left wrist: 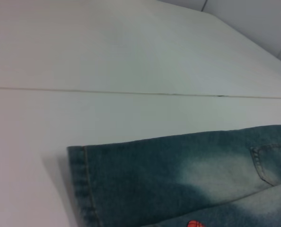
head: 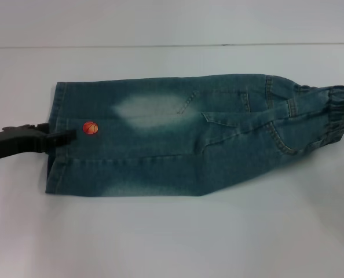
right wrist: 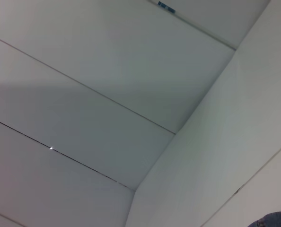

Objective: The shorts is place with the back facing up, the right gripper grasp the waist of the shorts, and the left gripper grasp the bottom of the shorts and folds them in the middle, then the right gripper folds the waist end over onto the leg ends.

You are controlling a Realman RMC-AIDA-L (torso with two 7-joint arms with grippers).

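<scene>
The shorts (head: 183, 136) lie on the white counter (head: 172, 237), already doubled lengthwise into a long strip, with the leg hems (head: 55, 139) at the robot's left and the ruffled waist (head: 334, 110) at its right. The left gripper (head: 65, 136) reaches in low from the left edge, its jaws pressed nearly together and pinching the hem just beside the small orange basketball patch (head: 90, 127). The lengthwise fold looks done, so the next fold belongs to the waist end: it should be lifted high and carried across so that it lands square on the hems, without dragging the layers beneath. The right gripper is out of sight in every view
</scene>
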